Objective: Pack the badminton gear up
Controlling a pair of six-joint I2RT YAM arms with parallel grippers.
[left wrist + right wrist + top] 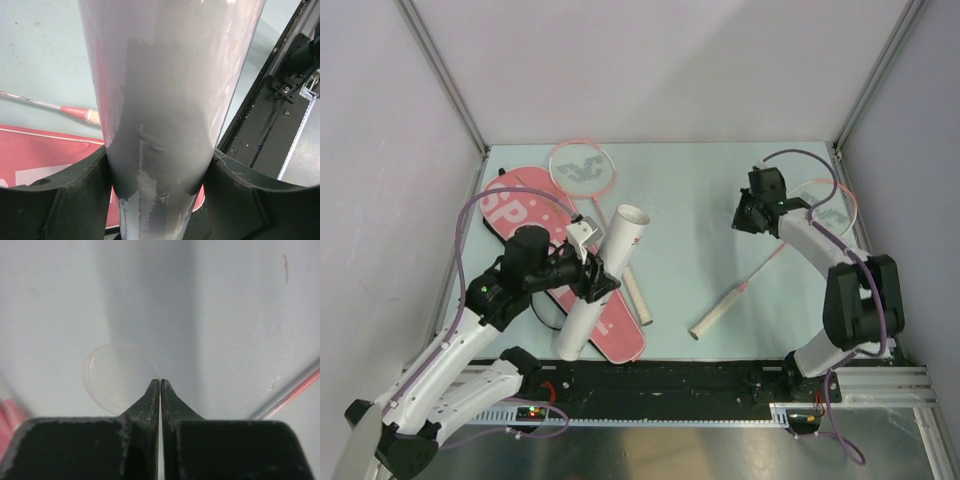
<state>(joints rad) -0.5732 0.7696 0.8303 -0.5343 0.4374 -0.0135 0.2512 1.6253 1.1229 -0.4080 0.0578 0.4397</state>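
Observation:
My left gripper (588, 275) (159, 165) is shut on the long white tube (605, 275) (170, 75), which slants over the pink bag (515, 210) (40, 155) with its open end to the far right. One pink-rimmed racket (582, 165) lies behind the bag, its pale handle (636, 295) beside the tube. The other racket (830, 205) lies at the right, with its handle (720, 315) pointing to the near edge. My right gripper (742, 222) (160, 381) hangs beside that racket's head, shut, with the rim of a clear round lid (115, 377) pinched at its tips.
Grey walls and metal posts close in the pale table (700, 200) on three sides. A black rail (700, 380) runs along the near edge by the arm bases. The second racket's shaft (290, 395) crosses just right of my right gripper.

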